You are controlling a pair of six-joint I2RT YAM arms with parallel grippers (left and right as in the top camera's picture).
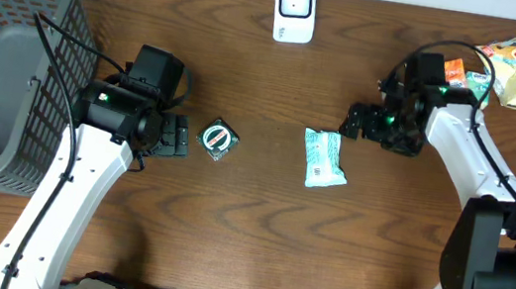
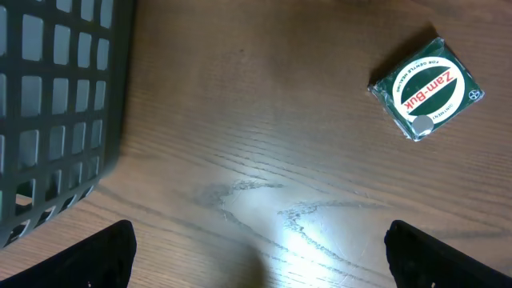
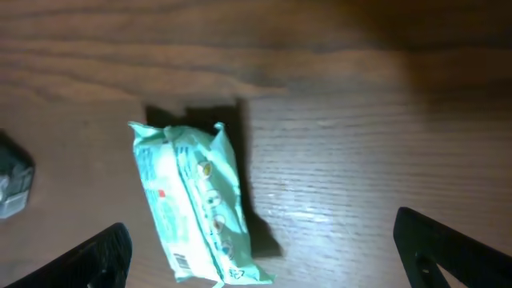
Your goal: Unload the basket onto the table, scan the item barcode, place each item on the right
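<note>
A teal and white packet lies on the wooden table right of centre. My right gripper hovers just to its upper right, open and holding nothing. In the right wrist view the packet sits left of the midline between the wide-apart fingers of the right gripper. A green Zam-Buk tin rests left of centre. My left gripper is open beside it, on its left. In the left wrist view the tin is at the upper right, well ahead of the left gripper. A white scanner stands at the back edge.
A grey mesh basket fills the far left, its wall close to my left gripper. Snack bags and an orange item lie at the back right, behind the right arm.
</note>
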